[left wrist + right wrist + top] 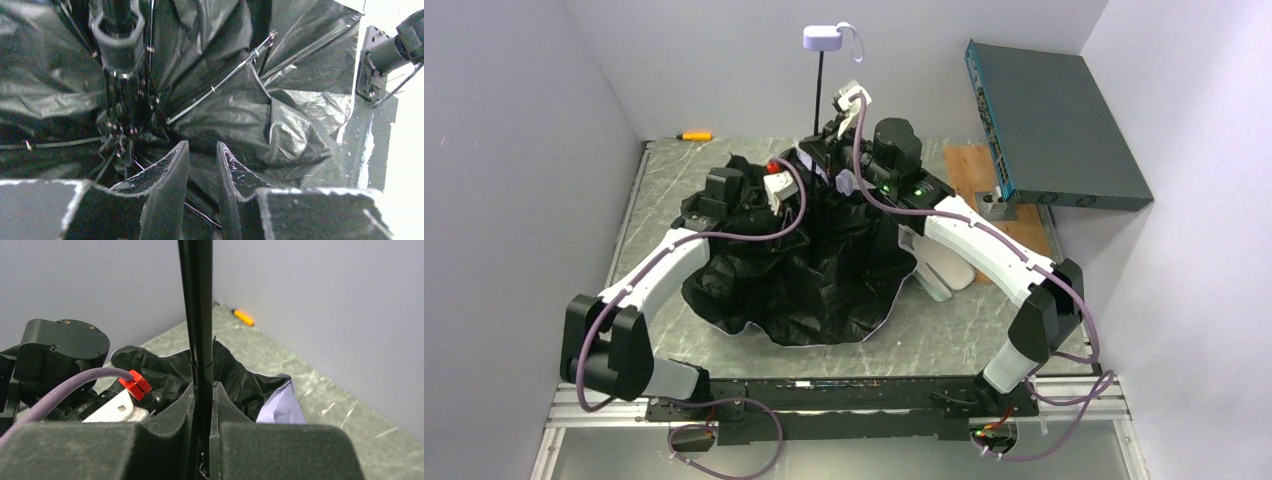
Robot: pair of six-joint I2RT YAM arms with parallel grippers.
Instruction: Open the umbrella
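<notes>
inspector: location of the task item?
operator: found the compact folding umbrella of pale lavender fabric with black lining (804, 290) inverted at the middle of the grey-green marbled table top (964, 340). lining upward, canopy slumped and only part spread. thin black shaft (819, 95) upright, small lavender handle with strap loop (824, 39) at its top.
inspector: state of the pincers?
operator: recorded the right gripper (203, 386) clamped on the shaft, low, just above the fabric. recorded the left gripper (202, 145) down inside the canopy among the thin metal ribs (220, 85), set to a narrow gap, nothing seen between the fingers. noted the grey plastic runner collar (116, 37) on the shaft, near those fingers but apart from them.
inspector: step in hand?
operator: judged as sliding the runner collar along the shaft, away from the handle, until latched. not yet done.
inspector: method for doing it well?
operator: hold the shaft vertical with a firm right grip. bring the left fingers onto the collar itself, never onto ribs or lining. push straight along the shaft, without twist. expect drag from fabric pressed on the table; raise the shaft a little if binding. stop at the latch. avoid the purple cable (799, 215) near the ribs.
</notes>
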